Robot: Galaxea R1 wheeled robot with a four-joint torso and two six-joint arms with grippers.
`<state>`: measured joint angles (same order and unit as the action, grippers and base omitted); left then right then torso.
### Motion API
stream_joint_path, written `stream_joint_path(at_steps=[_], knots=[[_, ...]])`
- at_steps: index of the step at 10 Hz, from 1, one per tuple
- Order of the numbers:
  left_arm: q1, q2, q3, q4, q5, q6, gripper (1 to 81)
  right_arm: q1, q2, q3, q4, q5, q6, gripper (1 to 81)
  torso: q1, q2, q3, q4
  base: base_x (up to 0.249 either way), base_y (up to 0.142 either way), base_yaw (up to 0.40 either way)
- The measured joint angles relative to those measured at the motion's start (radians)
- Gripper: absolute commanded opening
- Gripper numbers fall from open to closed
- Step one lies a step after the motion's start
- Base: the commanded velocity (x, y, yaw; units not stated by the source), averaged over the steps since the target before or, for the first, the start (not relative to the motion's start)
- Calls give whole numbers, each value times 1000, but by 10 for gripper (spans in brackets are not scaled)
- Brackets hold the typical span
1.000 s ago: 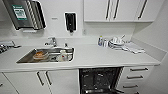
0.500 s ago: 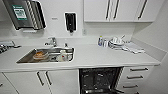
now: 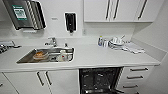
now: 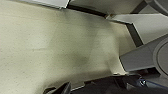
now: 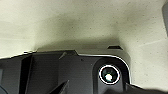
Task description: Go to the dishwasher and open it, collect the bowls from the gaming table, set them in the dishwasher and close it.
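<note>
Below the white bench [image 3: 100, 56], the dishwasher [image 3: 98, 80] stands open, its dark inside showing.

Its opening sits between white cabinet doors [image 3: 57, 81] and a stack of drawers [image 3: 137, 76]. On the bench above, a steel sink [image 3: 47, 55] holds dishes, with a faucet [image 3: 52, 41] behind it; cups and plates [image 3: 116, 42] lie near the corner. Both wrist views look down on pale speckled floor [image 4: 50, 50]; whether either hand is open or closed, I cannot tell.
</note>
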<state>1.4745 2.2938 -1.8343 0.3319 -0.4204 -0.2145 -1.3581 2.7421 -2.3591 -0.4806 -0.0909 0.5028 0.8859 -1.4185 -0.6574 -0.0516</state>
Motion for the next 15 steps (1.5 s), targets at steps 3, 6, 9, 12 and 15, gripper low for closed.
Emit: stream_joint_path(at_steps=[3,6,9,12,15], knots=[[39,182,-251,0,48,-74,811,-62,104,-159,-2,41,-67,811,0,0,0,0,0,0,0],[43,361,-487,0,68,-124,811,-100,220,-290,-7,74,-92,811,0,0,0,0,0,0,0],[78,499,-656,1,82,-148,811,-120,280,-345,-55,85,-98,811,0,0,0,0,0,0,0],[95,624,-814,19,120,-153,811,-136,294,-356,-77,79,-99,811,0,-1,1,0,0,0,0],[109,650,-844,35,150,-154,811,-136,295,-359,-77,80,-98,811,-15,21,1,0,0,0,0]])
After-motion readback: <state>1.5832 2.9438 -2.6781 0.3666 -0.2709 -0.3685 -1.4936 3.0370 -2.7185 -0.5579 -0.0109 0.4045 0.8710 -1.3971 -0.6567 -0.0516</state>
